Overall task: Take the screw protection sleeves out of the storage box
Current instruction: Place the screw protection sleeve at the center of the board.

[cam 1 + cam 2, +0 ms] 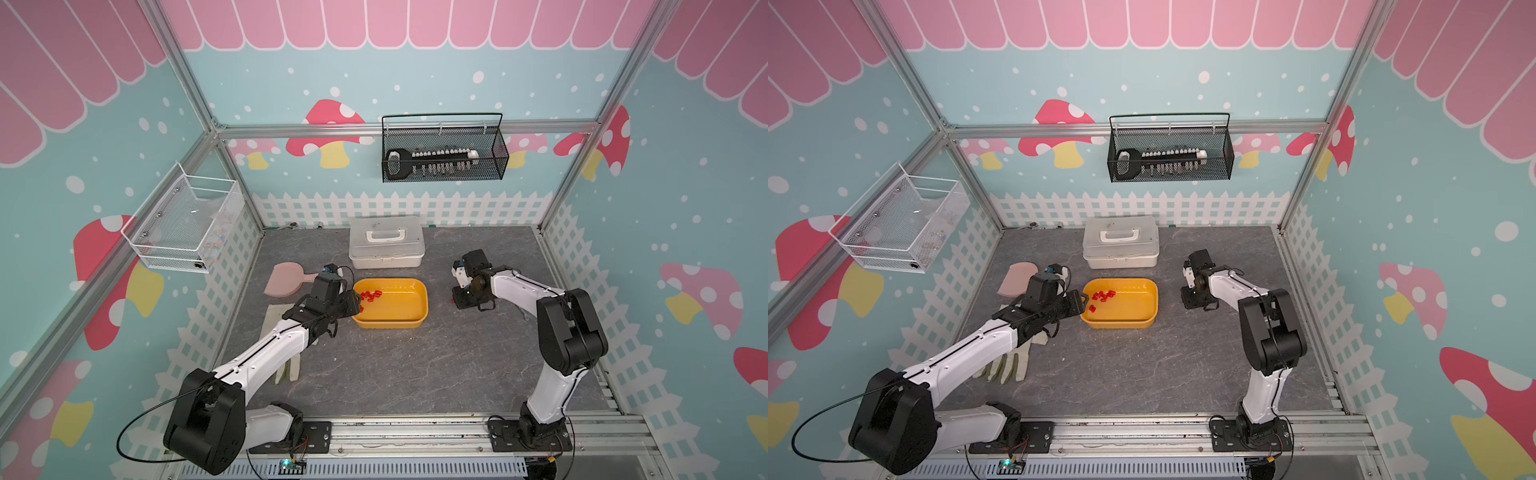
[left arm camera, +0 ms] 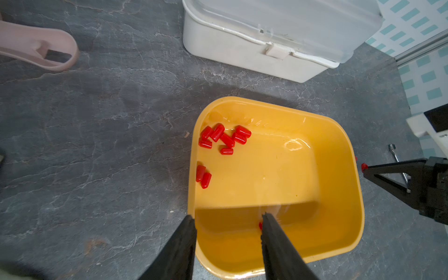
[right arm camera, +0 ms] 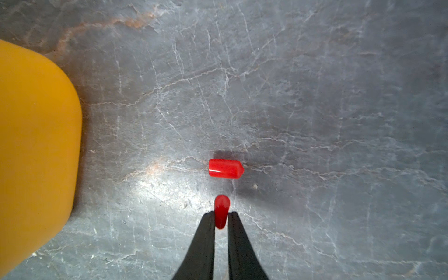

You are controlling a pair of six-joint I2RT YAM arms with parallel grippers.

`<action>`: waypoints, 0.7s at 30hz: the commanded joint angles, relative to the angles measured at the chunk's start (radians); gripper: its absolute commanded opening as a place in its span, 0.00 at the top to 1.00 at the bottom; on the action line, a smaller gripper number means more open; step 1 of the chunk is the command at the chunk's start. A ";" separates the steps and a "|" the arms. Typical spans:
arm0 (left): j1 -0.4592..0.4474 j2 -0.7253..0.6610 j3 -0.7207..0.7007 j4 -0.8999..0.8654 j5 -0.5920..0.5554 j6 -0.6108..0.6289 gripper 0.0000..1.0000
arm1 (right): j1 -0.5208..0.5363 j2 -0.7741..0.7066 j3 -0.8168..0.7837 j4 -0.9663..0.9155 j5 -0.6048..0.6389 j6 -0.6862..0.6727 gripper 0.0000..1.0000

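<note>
Red and tiny, the screw protection sleeves (image 2: pixel 227 140) mostly lie inside the storage box (image 2: pixel 266 174), the yellow tub in the middle of the bench (image 3: pixel 315 97). In the left wrist view I count 9 of them. There are 7 huddled in the far left corner and 2 side by side against the left wall, a bit nearer. A speck of red peeks out by 1 finger of the left hand (image 2: pixel 228 215). That may be 1 more, but it is too hidden to tell.

Only 2 sleeves are out. The loose sleeve (image 3: pixel 225 169) lies flat on the bench, to the right of the box and not touching it. The held sleeve (image 3: pixel 221 206) is pinched between the tips of the right hand (image 3: pixel 221 213), which is squeezed tight on it, near the loose sleeve. It looks ready to be put down, I think, but it has not been let go.

The left hand is at the near left corner of the box with its fingers wide apart. 1 finger is outside the left wall and 1 is inside. Nothing is squeezed between them.

So the job is near its start, I think: 1 sleeve is done, 1 is nearly done, and 9 or 10 wait in the box. A white case (image 2: pixel 242 53) sits behind the box, lid shut.
</note>
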 commanded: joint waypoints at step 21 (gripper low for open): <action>-0.014 0.012 0.044 -0.019 -0.013 -0.002 0.53 | -0.005 0.013 0.021 -0.022 -0.022 -0.022 0.66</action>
